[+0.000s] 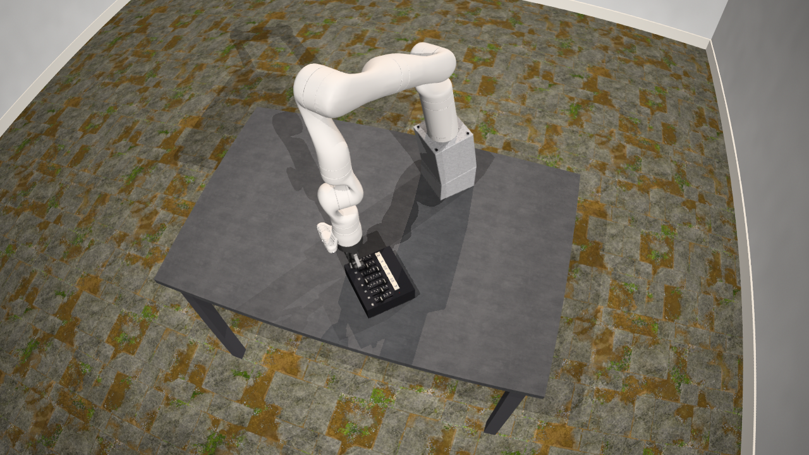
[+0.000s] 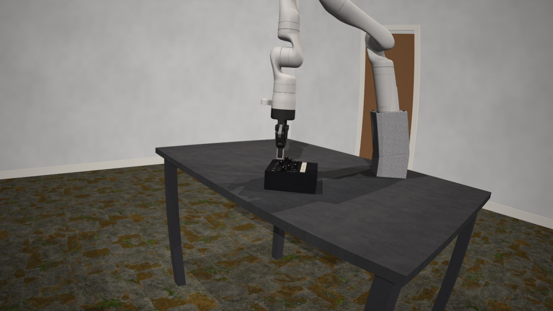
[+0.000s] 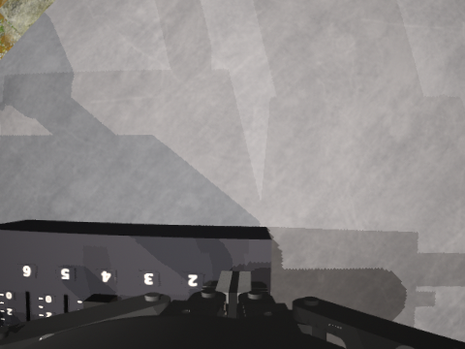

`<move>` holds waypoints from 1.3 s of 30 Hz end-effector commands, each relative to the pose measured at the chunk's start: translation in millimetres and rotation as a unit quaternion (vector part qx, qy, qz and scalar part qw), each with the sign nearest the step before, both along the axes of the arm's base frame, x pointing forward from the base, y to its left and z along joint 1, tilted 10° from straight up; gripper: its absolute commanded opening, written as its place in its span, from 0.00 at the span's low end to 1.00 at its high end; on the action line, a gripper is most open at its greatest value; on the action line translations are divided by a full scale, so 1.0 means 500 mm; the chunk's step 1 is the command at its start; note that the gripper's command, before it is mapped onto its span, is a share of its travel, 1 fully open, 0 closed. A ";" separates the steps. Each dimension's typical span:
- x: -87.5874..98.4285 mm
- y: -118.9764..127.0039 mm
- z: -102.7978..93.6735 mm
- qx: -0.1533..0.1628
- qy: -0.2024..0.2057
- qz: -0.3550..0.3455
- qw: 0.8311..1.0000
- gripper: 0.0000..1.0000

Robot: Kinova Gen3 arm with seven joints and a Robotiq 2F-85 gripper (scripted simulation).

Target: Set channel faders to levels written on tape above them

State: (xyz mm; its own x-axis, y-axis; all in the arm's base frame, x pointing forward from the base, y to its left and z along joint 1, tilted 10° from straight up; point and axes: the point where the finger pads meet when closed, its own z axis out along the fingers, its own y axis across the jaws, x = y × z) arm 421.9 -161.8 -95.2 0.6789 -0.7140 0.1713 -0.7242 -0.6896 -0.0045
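Observation:
The black lighting desk (image 1: pixel 379 281) stands on its feet near the middle of the dark table, with a pale tape strip (image 1: pixel 390 271) along its right side and several faders in a row. It also shows in the exterior view (image 2: pixel 290 176). My gripper (image 1: pixel 354 261) (image 2: pixel 281 155) is shut and points straight down at the desk's far end, fingertips just above or at the endmost fader track. In the wrist view the shut fingertips (image 3: pixel 232 283) sit over the desk's corner beside the channel numbers 2 to 6. Whether the tips touch a fader cap I cannot tell.
The arm's grey pedestal (image 1: pixel 450 161) stands at the back of the table, well apart from the desk. The table's front edge (image 1: pixel 271 316) lies close below the desk. A brown door (image 2: pixel 402 88) is behind the pedestal.

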 end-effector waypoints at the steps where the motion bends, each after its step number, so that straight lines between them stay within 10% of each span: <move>1: 0.001 -0.002 0.002 0.000 -0.001 -0.001 1.000 0.00; 39: -0.009 0.008 0.080 0.000 -0.001 -0.001 1.000 0.00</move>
State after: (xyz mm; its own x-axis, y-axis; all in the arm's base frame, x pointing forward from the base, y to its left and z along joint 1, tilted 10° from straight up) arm 416.9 -157.6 -55.8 0.6779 -0.7149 0.1713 -0.7251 -0.6886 -0.0046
